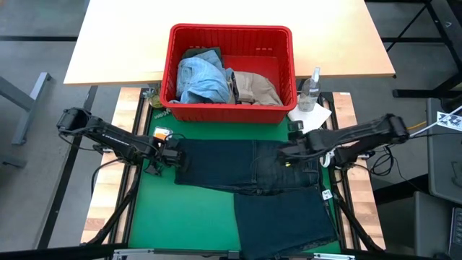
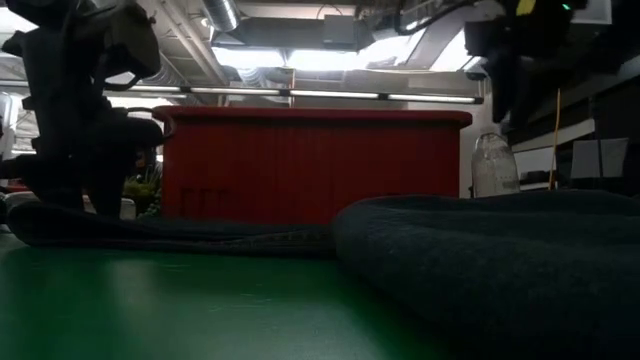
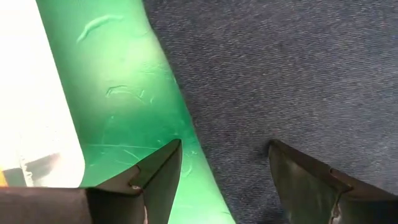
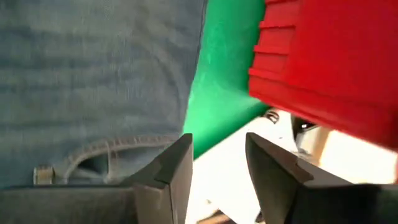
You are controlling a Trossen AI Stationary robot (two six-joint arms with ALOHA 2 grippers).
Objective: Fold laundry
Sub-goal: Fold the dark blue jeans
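Dark navy jeans lie flat on the green mat in an L shape, one part across the mat and one part running toward the near edge. My left gripper is open and points down at the jeans' left edge, one finger over the mat and one over the denim. My right gripper is open, with nothing between its fingers. It hovers above the jeans' right part, where a pocket seam shows. Light blue denim and a beige piece lie in the red basket. My left gripper stands low over the jeans' left edge, fingers pointing down on either side of it. I cannot tell whether the fingertips touch the cloth or the mat.
The red basket stands at the mat's far edge. To its right are a clear bottle and a white cloth. The near left part of the green mat is bare. A light wooden table lies behind.
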